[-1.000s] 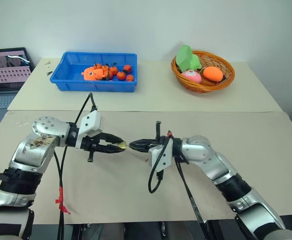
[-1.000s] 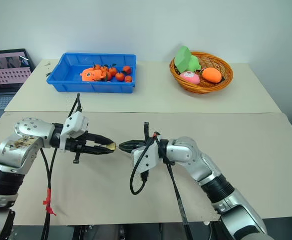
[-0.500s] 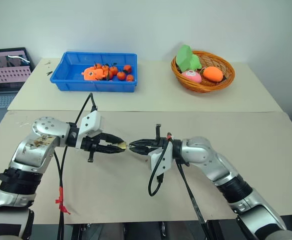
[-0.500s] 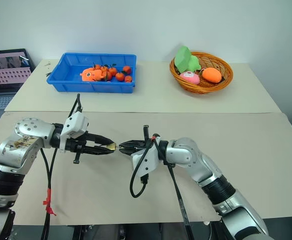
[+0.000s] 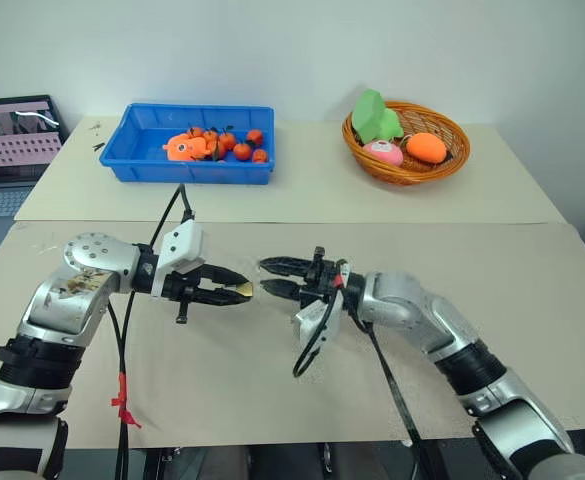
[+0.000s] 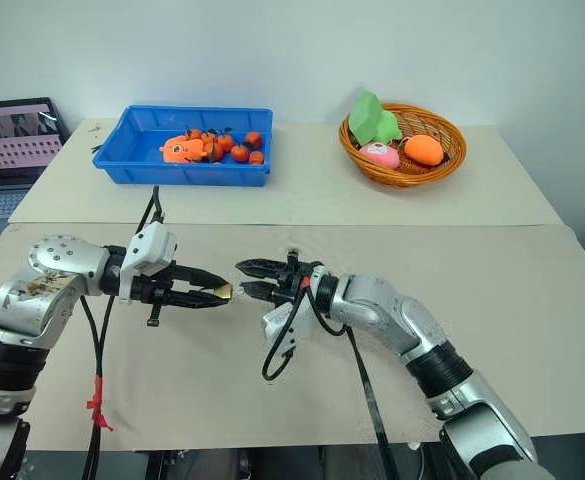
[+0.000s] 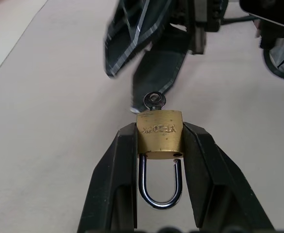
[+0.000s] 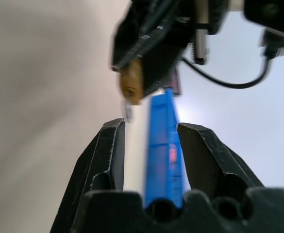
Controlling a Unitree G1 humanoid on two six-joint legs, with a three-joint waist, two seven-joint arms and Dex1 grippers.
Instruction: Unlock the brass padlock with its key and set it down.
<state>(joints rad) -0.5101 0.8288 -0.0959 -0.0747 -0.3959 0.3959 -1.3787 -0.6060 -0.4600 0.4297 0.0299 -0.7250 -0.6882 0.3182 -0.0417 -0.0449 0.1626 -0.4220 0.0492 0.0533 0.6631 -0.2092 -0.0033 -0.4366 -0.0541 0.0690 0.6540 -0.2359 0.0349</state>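
Beige table (image 5: 532,290), white wall (image 5: 292,50)

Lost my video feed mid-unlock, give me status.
Left gripper clamped on brass padlock, key in it, shackle popped. Right gripper open, off the key. Nothing between them.

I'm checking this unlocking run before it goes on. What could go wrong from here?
The key sits in the padlock with nothing holding it, since the right tool is open just short of it; it might slip out. The shackle looks popped on one side, and the left tool pinches only the body, so a bump could twist it.
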